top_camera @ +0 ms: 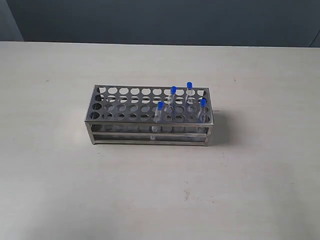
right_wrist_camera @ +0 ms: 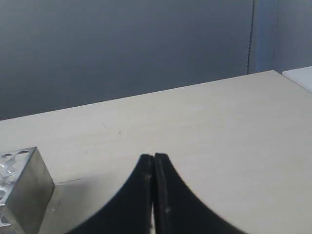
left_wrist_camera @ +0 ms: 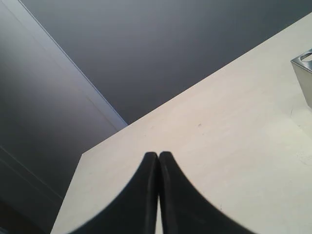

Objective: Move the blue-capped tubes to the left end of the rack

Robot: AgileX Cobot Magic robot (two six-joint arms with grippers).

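The shiny steel rack (top_camera: 125,107) stands mid-table in the exterior view, its long side facing the camera. Several blue-capped tubes stand in holes at its right end: one (top_camera: 159,113) nearest the middle, one (top_camera: 172,95) behind it, one (top_camera: 189,91) at the back, one (top_camera: 202,109) by the right edge. No arm shows in the exterior view. My left gripper (left_wrist_camera: 158,155) is shut and empty over bare table, with a rack corner (left_wrist_camera: 304,73) at the frame edge. My right gripper (right_wrist_camera: 153,157) is shut and empty too, with a rack corner (right_wrist_camera: 22,187) off to one side.
The pale table (top_camera: 160,190) spreads wide around the rack on all sides. A dark wall (top_camera: 160,20) runs behind its far edge. The left wrist view shows the table's corner (left_wrist_camera: 85,156) well away from the gripper.
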